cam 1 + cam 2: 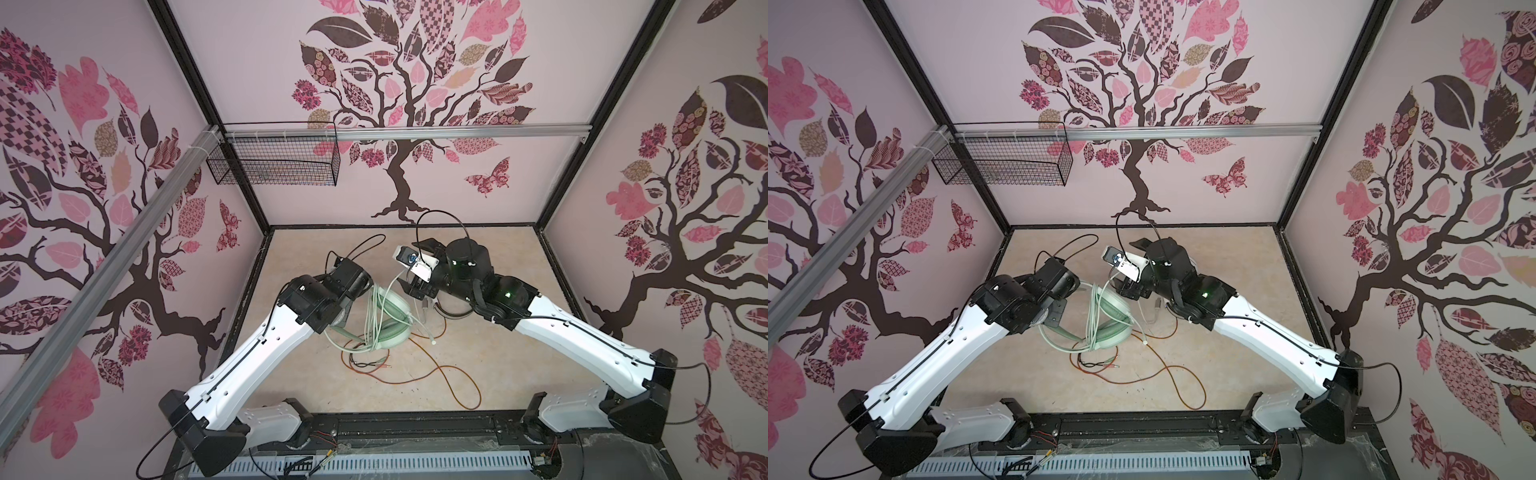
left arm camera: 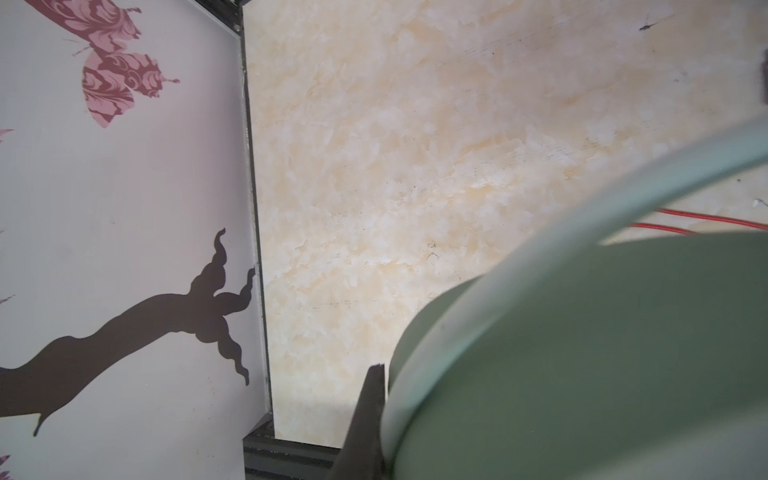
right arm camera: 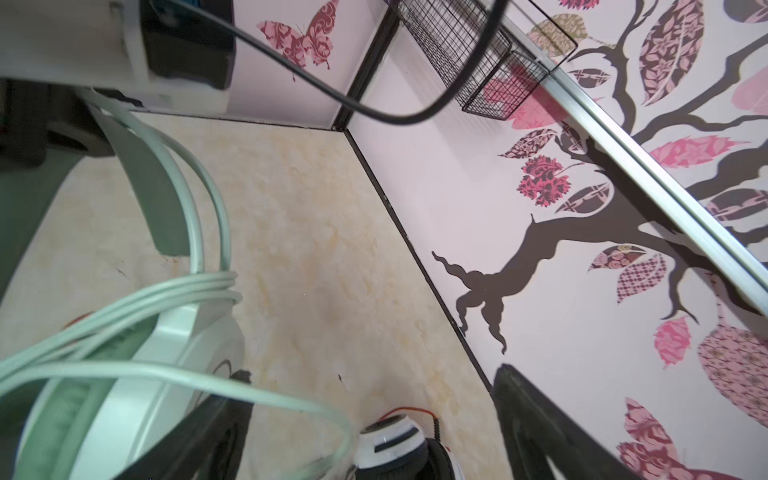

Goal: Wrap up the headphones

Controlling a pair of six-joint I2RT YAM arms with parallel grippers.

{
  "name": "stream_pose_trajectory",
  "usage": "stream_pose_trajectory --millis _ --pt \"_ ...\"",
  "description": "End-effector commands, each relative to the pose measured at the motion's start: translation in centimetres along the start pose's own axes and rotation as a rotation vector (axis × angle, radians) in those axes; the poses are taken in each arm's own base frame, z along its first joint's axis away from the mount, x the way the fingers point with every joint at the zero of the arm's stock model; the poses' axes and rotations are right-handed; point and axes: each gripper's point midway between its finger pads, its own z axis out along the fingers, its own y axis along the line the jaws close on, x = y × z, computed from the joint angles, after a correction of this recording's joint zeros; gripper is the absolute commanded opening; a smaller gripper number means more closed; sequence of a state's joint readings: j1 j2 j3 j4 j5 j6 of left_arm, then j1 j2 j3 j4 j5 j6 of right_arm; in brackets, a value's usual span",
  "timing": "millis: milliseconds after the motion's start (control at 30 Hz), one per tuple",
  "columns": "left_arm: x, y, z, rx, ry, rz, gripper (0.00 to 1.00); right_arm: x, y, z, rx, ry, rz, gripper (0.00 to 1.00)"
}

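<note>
The mint-green headphones [image 1: 390,328] [image 1: 1113,328] are held tilted in the air between both arms, with pale green cable [image 1: 372,320] looped around them several times. My left gripper [image 2: 388,386] is shut on this headset; one dark finger [image 2: 370,415] presses against the green shell [image 2: 582,353]. My right gripper [image 3: 374,415] [image 1: 419,291] is open wide beside the headset. A strand of green cable [image 3: 166,374] crosses its one finger [image 3: 216,428]. The white-and-black headphones [image 3: 395,444] lie under the right gripper, and their thin black band [image 1: 451,316] shows in a top view. Their orange-red cable [image 1: 449,370] [image 1: 1167,370] sprawls toward the front.
A black wire basket [image 1: 274,162] [image 3: 478,62] hangs from the metal rail [image 1: 457,133] on the back wall. Patterned walls close the table on three sides. A black camera cable [image 1: 440,220] arcs above the right wrist.
</note>
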State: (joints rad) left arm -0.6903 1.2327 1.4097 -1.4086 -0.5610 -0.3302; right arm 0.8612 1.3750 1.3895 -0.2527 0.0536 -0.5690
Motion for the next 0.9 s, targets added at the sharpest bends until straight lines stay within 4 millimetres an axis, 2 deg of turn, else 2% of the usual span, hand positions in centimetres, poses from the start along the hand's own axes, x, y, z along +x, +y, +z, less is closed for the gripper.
stream_pose_trajectory --millis 0,133,233,500,733,867 --pt "0.0 -1.2 -0.9 0.108 -0.034 -0.072 0.0 -1.1 0.6 1.2 -0.088 -0.041 0.115 0.94" --pt "0.4 -2.3 -1.1 0.175 -0.03 -0.087 0.0 -2.3 0.4 2.1 -0.122 -0.072 0.158 0.94" --pt "0.4 -2.3 -1.6 0.199 -0.044 -0.111 0.0 -2.1 0.4 3.2 -0.137 -0.055 0.179 0.94" --pt "0.5 -1.5 -2.4 0.192 -0.053 -0.107 0.0 1.0 0.0 5.6 -0.136 0.005 0.279 0.94" --pt "-0.1 -0.7 -3.4 0.179 -0.071 -0.107 0.0 3.9 -0.6 6.1 -0.123 0.058 0.383 0.94" --pt "-0.2 0.1 -4.0 0.154 -0.074 -0.102 0.0 5.4 -0.1 5.1 -0.11 0.07 0.417 0.95"
